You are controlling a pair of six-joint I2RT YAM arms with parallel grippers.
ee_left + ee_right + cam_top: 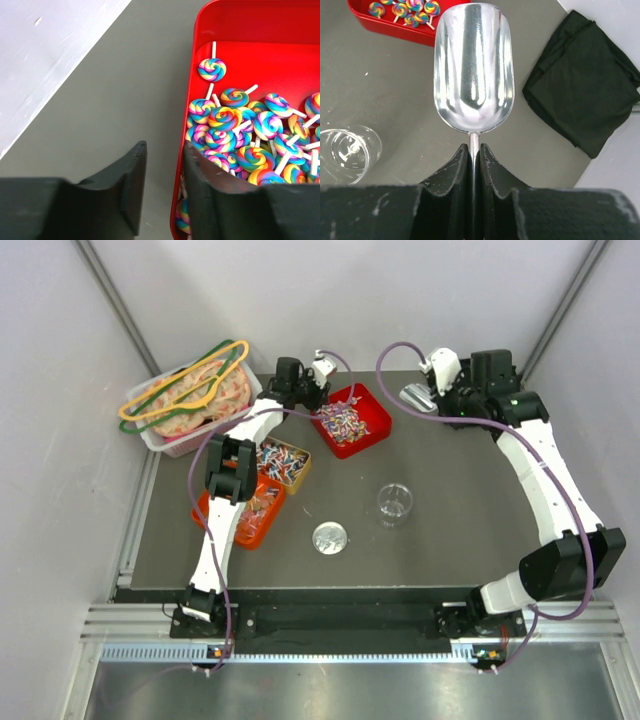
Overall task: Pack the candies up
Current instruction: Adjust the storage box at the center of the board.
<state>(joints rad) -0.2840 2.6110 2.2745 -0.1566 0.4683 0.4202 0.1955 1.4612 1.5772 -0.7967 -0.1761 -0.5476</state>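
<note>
Left tool point(165, 192), jaws apart, hangs just beside the candies point(240, 135).

Nothing can be read: no lettering or numbers on the candies point(225, 120), red tray point(240, 25) or scoop point(472, 65).

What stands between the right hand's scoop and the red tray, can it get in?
Probably yes: only bare table lies between scoop and tray; the left hand straddles just the tray's opposite wall.

Rainbow-swirled lollipop candies point(222, 120), white-sticked, in a glossy red tray point(260, 25); near the tray, a silver metal scoop point(472, 75) and black cloth point(585, 85).
</note>
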